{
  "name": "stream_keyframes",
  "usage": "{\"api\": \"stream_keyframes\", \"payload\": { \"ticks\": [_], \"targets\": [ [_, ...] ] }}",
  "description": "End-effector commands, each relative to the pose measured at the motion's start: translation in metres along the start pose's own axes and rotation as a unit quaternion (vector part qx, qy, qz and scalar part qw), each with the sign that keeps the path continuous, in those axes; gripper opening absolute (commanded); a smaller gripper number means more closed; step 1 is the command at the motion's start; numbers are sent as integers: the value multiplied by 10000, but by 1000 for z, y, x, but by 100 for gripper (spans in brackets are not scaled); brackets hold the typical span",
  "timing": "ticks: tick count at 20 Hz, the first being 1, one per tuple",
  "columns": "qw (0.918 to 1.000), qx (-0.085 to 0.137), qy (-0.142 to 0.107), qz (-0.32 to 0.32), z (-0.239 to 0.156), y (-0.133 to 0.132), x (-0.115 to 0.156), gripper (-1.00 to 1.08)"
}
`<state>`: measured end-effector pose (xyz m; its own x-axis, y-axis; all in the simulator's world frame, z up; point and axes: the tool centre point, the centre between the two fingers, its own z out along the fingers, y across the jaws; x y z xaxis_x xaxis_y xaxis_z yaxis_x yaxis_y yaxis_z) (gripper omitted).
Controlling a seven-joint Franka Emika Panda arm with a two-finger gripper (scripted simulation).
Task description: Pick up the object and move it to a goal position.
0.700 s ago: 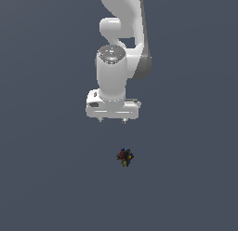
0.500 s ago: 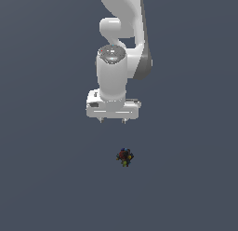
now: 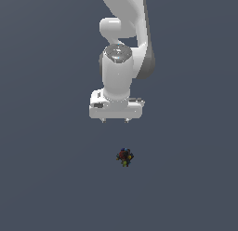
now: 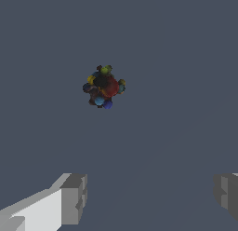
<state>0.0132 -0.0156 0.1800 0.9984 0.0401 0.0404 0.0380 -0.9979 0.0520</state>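
**Arm slightly shifted, approach just begun**

The arm (image 3: 124,48) is a little further right than a moment ago; its gripper (image 3: 115,120) hangs spread wide and empty, and the object (image 3: 124,157) lies untouched on the surface, apart from the fingertips (image 4: 73,197), so the reach is unfinished.

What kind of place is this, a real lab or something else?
Most likely a simulated test scene, not a real room. The ground is a flat, featureless grey-blue with no walls or furniture, the white arm looks cleanly rendered, and the only other thing is a small speckled object below the open gripper.
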Motion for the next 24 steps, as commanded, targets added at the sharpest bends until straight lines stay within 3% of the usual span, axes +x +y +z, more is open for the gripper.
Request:
{"api": "stream_keyframes", "payload": {
  "ticks": [1,14,24],
  "targets": [
    [10000,2,-3,28,1,0,1,100],
    [9960,71,-62,891,22,-8,30,100],
    [9758,143,-167,2175,61,-24,68,100]
  ]
}}
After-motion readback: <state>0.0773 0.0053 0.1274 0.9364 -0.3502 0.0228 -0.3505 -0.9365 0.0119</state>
